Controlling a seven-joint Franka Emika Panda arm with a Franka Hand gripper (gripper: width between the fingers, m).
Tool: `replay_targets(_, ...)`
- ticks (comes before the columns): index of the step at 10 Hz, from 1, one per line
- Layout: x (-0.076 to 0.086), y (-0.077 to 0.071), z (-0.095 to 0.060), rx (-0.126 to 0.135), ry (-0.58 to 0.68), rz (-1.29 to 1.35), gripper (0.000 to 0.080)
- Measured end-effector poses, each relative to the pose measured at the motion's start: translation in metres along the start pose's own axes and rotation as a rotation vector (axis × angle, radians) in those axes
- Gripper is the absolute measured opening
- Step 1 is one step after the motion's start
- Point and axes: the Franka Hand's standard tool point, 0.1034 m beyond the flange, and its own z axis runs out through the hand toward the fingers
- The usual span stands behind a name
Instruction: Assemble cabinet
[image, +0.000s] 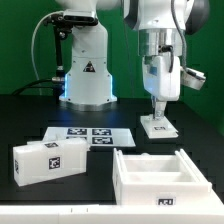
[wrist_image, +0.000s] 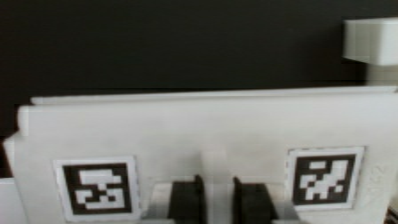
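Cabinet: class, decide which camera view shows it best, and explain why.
The exterior view: the cabinet appears whole, an open-topped white box frame. The wrist view shows only a tagged white piece close up, no recognisable cabinet.

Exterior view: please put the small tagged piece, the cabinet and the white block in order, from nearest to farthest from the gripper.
1. Small tagged piece: just below the gripper.
2. Cabinet: nearer the camera, on the exterior view's right.
3. White block: far over on the exterior view's left.
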Motion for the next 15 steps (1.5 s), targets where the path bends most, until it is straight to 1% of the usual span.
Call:
replay_targets(1, 0.0, -0.001, 0.0, 0.0, -0.006, -0.002, 0.0064)
replay_targets(2, 0.004, 0.001, 0.002, -0.01, -0.013, -0.005, 0.0064)
replay_targets(3, 0.019, 0.003, 0.005, -0.057, -0.032, 0.043, 0.0064)
replay_targets(4, 0.023, 0.003, 0.005, -0.104, -0.041, 0.087, 0.0064)
replay_targets(5, 0.023, 0.003, 0.005, -0.112, -0.042, 0.093, 0.0064)
replay_targets(6, 0.021, 0.004, 0.006, -0.11, -0.044, 0.081, 0.0064)
replay_targets(8, 0.019, 0.006, 0.007, -0.115, -0.04, 0.084, 0.0064)
replay_targets(9, 0.015, 0.007, 0.009, -0.126, -0.04, 0.076, 0.0064)
replay_targets(10, 0.015, 0.005, 0.01, -0.153, -0.044, 0.071, 0.0064)
replay_targets(11, 0.008, 0.004, 0.01, -0.183, -0.013, 0.112, 0.0064)
replay_targets(12, -0.005, 0.005, 0.01, -0.216, 0.046, 0.112, 0.0064)
replay_targets(13, -0.017, 0.009, 0.012, -0.214, 0.084, 0.097, 0.0064)
replay_targets(14, -0.024, 0.015, 0.014, -0.236, 0.108, 0.06, 0.0064)
replay_targets(15, -0.032, 0.018, 0.017, -0.254, 0.127, -0.007, 0.0064)
